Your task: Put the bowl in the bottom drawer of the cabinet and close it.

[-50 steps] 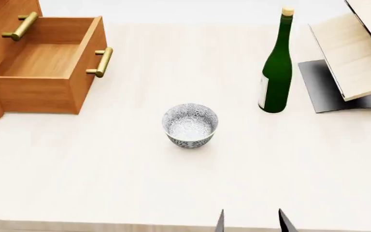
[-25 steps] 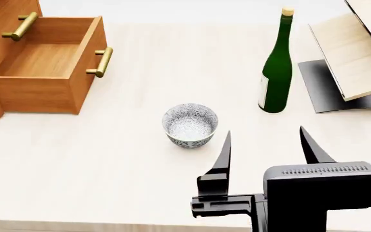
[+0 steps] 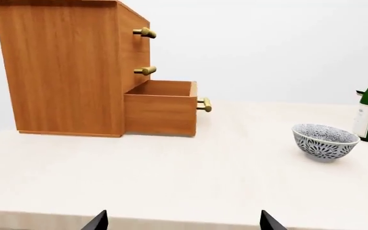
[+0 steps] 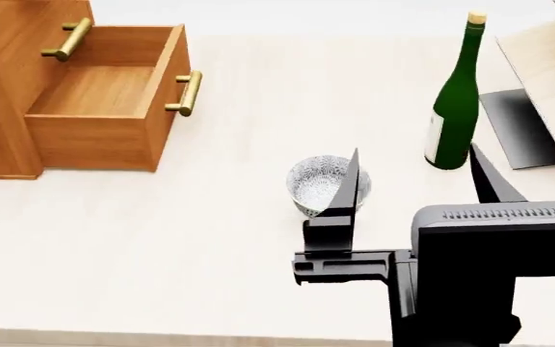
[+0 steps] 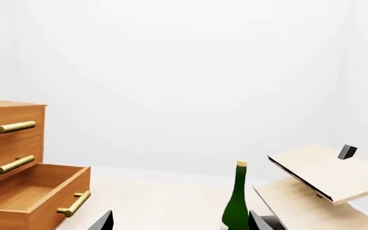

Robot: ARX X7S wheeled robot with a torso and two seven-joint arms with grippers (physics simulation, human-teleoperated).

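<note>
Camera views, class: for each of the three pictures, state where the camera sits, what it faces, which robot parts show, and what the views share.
Head: looks down on the table; right gripper by the bowl.
Left wrist: low, facing the cabinet side-on; left gripper tips only.
Right wrist: raised, facing forward over the bottle; fingertips only.
Shared: the open bottom drawer.

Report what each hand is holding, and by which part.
Nothing. The right hand is open above the table beside the bowl; the left hand is open and empty too.
</note>
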